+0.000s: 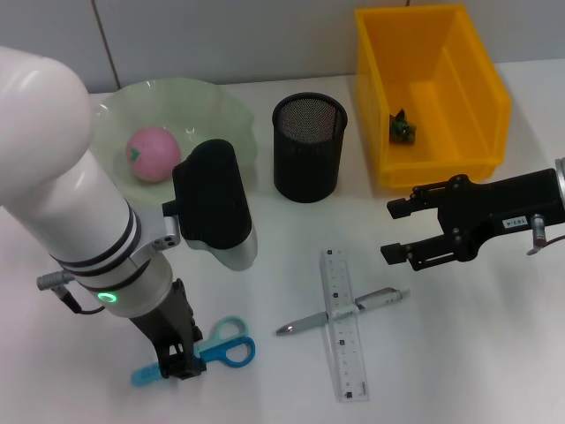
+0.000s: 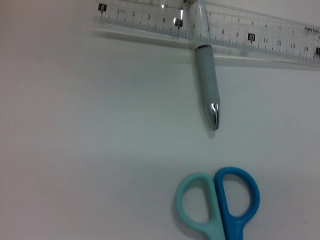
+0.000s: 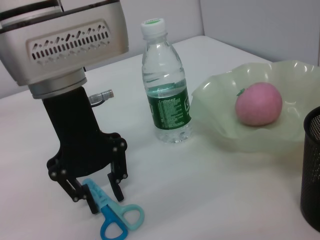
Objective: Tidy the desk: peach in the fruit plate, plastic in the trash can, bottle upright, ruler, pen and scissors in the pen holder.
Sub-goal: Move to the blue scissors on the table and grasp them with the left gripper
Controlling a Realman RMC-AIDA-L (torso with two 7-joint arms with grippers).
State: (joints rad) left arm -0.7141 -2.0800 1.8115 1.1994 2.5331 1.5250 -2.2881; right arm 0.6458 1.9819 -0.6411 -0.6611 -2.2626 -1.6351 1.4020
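Observation:
The blue scissors (image 1: pixel 225 346) (image 2: pixel 218 202) lie at the table's front left. My left gripper (image 1: pixel 179 364) (image 3: pixel 105 197) stands partly closed over their blades, one finger on each side. The clear ruler (image 1: pixel 344 325) (image 2: pixel 150 25) lies front centre with the silver pen (image 1: pixel 311 321) (image 2: pixel 206 80) across it. Behind them stands the black mesh pen holder (image 1: pixel 308 147) (image 3: pixel 312 165). A pink peach (image 1: pixel 152 153) (image 3: pixel 258 103) rests in the green fruit plate (image 1: pixel 231 115) (image 3: pixel 220 125). The bottle (image 3: pixel 166 85) stands upright beside the plate. A green plastic piece (image 1: pixel 403 130) lies in the yellow trash can (image 1: pixel 481 71). My right gripper (image 1: pixel 397 230) hovers open at the right.
The left arm's white body (image 1: pixel 62 194) and black wrist housing (image 1: pixel 212 205) cover the table's left side in the head view and hide the bottle there. White tabletop (image 1: pixel 441 353) shows at the front right.

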